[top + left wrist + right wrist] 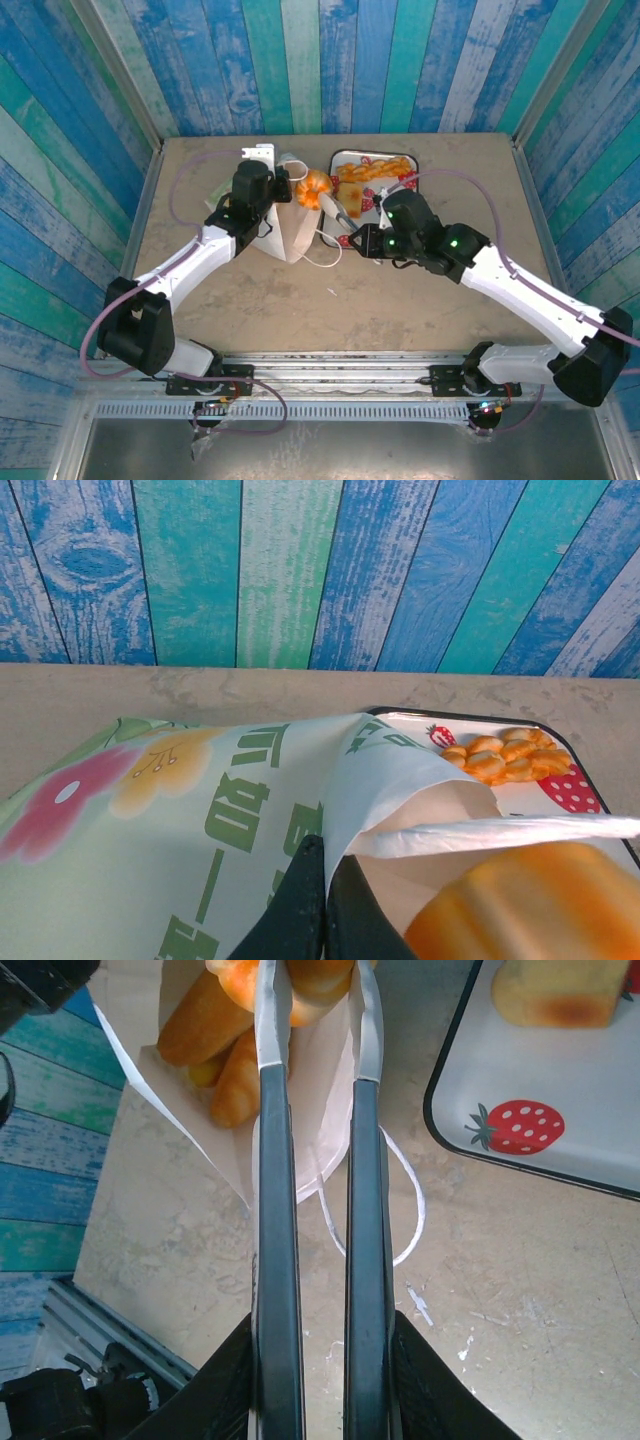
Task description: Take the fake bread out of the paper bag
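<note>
One paper bag (290,235) is laid sideways near the far edge of the table (400,300), its mouth rim pinched by the left gripper (283,185) to hold it open. One tray (560,1110) beside it carries at least two pieces of bread (505,758). One bread at the mouth is clamped by tongs held in the right gripper (318,990); at least two more are seen inside.

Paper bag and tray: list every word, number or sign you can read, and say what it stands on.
bag: large green characters, tilted and cut by folds; not legible.
tray: printed strawberries, no words.
No numbers can be read anywhere.
</note>
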Action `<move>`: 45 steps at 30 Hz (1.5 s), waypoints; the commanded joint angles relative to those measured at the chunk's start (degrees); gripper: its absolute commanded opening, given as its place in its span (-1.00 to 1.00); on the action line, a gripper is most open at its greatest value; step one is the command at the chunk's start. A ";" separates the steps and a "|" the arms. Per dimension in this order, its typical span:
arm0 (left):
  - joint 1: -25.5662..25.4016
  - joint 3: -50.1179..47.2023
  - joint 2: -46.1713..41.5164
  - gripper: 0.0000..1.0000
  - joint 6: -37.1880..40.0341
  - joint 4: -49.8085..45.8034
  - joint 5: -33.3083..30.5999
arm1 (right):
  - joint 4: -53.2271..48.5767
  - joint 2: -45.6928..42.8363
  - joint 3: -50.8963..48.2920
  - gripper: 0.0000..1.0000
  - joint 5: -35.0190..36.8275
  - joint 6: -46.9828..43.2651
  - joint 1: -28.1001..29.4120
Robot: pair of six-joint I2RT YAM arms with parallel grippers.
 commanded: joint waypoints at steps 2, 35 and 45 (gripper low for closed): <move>-0.10 0.58 1.75 -1.00 -0.86 1.69 -1.85 | 2.51 -4.51 -1.33 -0.90 -0.04 0.77 -1.18; -0.10 -0.35 1.03 -0.99 0.02 1.88 -1.37 | -0.12 1.75 -7.87 -0.82 -24.52 -2.49 -34.79; -0.10 -0.76 0.92 -1.00 0.36 1.95 -1.27 | 2.04 10.22 -5.62 -0.59 -30.81 -3.52 -38.26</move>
